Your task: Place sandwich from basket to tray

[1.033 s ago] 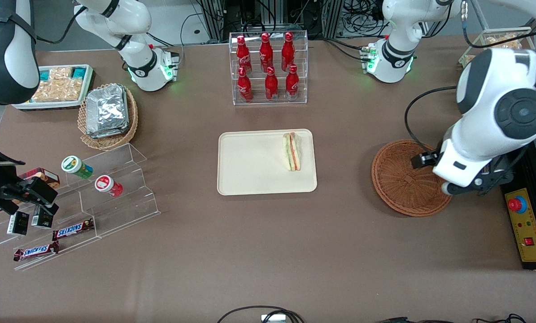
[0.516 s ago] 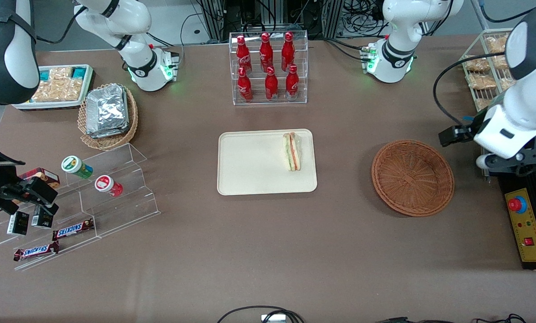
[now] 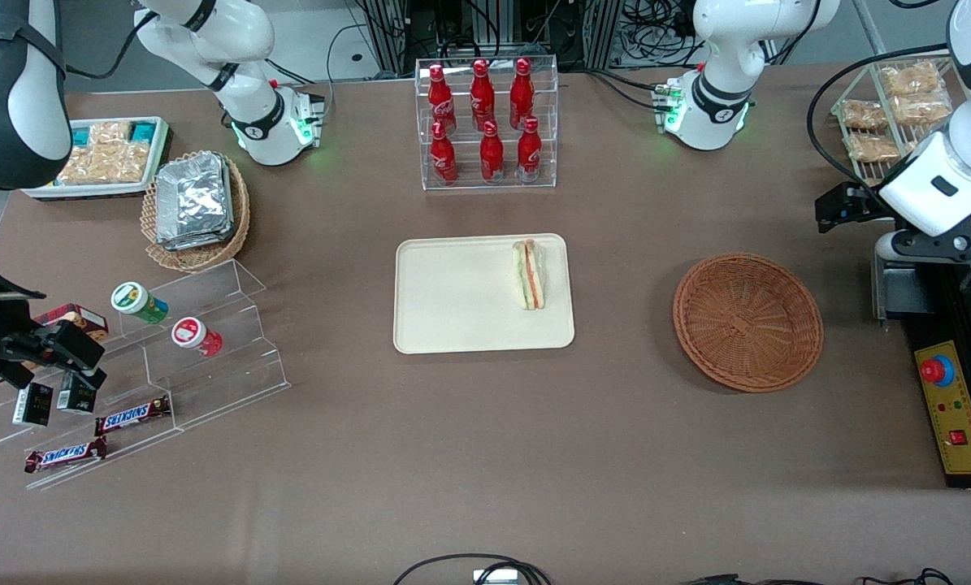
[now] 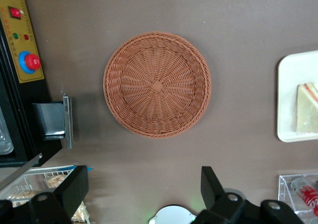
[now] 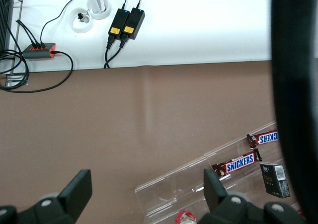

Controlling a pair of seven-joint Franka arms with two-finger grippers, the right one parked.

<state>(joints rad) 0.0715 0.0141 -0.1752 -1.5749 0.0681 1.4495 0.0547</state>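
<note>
- Sandwich [image 3: 531,274]: lies flat on the tray [image 3: 452,301], at the tray's edge nearest the working arm's end of the bench [image 3: 485,455]; the filling stripes run along its length; in the left wrist view only part of it [image 4: 307,107] and of the tray [image 4: 290,100] shows.
- Basket [image 3: 747,322]: sits on the bench, well apart from the tray, toward the working arm's end; the left wrist view looks straight down into it [image 4: 157,84]; nothing lies in it.
- Hand [image 3: 838,205]: raised over the bench at the working arm's end, farther from the front camera than the basket and clear of the basket's rim; near the wire rack of bread packets [image 3: 887,110].
- Hand state: in the left wrist view the two fingers [image 4: 74,188] stand wide apart with bare bench between them; the hand [image 4: 144,186] holds nothing.
- Other items: a clear rack of red bottles [image 3: 485,122] stands farther from the front camera than the tray; a black control box with a red button [image 3: 952,406] sits at the bench edge beside the basket.
</note>
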